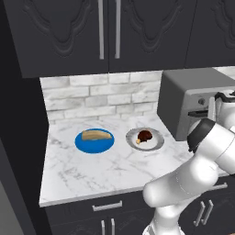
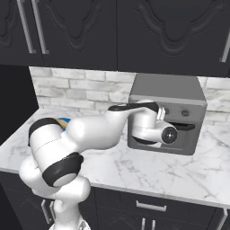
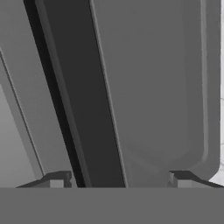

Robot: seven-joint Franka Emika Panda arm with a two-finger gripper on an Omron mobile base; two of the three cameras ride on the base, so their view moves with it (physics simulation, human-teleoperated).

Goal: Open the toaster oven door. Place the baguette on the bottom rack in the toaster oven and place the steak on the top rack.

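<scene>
L base view: toaster oven [image 1: 190, 103] sits at the right end of the marble tabletop [image 1: 87, 172], w/ the steak [image 1: 145, 136] on a grey plate [image 1: 158, 142] just left of the oven and the baguette [image 1: 97, 135] on a blue plate [image 1: 92, 146] further left of it. R base view: arm reaches to the oven front, hand against the toaster oven door [image 2: 184, 143], by its dark bar handle [image 2: 184, 127]. Hand view: claw [image 3: 118, 179] is spread wide, fingertips [image 3: 57, 179] either side of the handle, not clenched on it.
</scene>
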